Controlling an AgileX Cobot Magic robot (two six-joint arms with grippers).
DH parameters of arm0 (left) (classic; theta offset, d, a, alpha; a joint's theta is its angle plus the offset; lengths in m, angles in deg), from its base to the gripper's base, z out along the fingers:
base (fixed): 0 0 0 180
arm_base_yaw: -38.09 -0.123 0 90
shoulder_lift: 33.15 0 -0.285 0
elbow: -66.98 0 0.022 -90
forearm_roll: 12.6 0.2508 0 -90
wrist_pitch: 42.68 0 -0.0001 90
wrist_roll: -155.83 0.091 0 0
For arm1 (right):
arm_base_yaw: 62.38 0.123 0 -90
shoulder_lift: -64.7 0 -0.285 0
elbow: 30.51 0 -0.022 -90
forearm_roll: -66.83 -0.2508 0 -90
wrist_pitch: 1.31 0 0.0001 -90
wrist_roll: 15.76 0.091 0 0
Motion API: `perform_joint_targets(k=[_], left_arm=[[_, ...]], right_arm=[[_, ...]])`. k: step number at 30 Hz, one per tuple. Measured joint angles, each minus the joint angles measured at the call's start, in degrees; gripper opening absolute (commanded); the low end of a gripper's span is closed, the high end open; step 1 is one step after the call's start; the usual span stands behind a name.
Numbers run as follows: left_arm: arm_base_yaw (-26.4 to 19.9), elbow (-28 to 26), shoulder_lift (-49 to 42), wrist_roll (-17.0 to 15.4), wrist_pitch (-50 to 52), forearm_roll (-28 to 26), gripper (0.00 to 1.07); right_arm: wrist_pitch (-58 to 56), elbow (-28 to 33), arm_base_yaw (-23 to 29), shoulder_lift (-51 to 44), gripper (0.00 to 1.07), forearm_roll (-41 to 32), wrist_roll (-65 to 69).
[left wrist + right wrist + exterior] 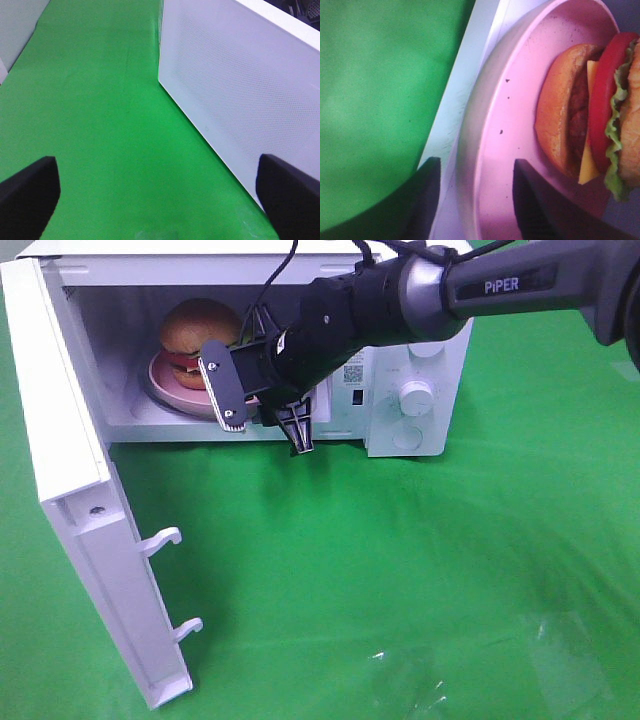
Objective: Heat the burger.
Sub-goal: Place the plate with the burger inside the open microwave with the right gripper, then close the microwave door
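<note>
We see the golden-bunned, lettuce-and-tomato burger (200,330) on a round pink plate (163,390) inside the open white microwave (420,390), far-left corner of the green desk (400,570); right gripper (268,430) parted astride the plate's rim, not clamped; left gripper (160,200) wide apart, empty.

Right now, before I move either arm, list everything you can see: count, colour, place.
microwave: one, white, at the back, open
door: one, white, swung out on the left of the high view
knobs: two, white, on the microwave's right panel
burger: one, brown bun with red, yellow and green layers, on the plate
plate: one, pink, inside the microwave
cloth: one, green, under everything
right gripper: one, black, open, fingers either side of the plate's rim
left gripper: one, black, open, over the cloth beside a white panel
</note>
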Motion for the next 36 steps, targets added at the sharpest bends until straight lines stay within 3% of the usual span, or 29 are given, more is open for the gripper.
perform_joint_targets(k=[13, 36], left_arm=[[0.00, 0.00, 0.00, 0.00, 0.00, 0.00, 1.00], [0.00, 0.00, 0.00, 0.00, 0.00, 0.00, 1.00]], right_arm=[[-0.92, 1.66, 0.00, -1.20, 0.48, 3.50, 5.84], [7.33, 26.41, 0.00, -20.17, 0.52, 4.07, 5.84]])
